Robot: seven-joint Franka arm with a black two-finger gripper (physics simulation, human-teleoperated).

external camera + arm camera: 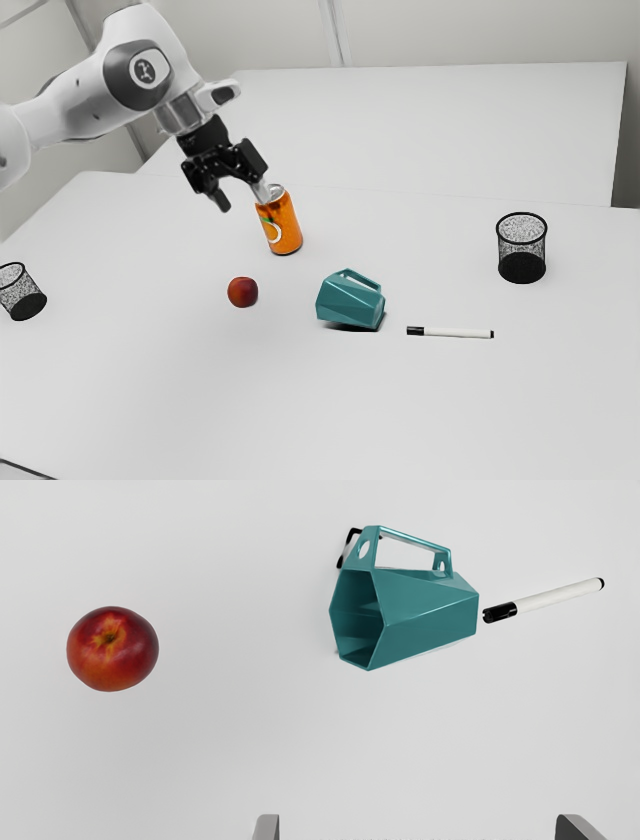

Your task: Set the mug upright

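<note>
My gripper (243,194) hangs above the table beside the orange can, up and to the exterior view's left of the mug. In the wrist view the gripper (417,827) is open, its two fingertips wide apart with nothing between them. The teal faceted mug (350,301) lies on its side on the table. Its open mouth faces the side where the apple is, and its handle is raised along one side; in the wrist view the hollow inside of the mug (405,612) can be seen.
A red apple (242,292) and an orange can (280,222) are near the mug. A white marker (460,333) with a black cap lies by the mug's base end. Black mesh cups stand at the exterior view's right (522,248) and far left (21,292) on the table (250,400).
</note>
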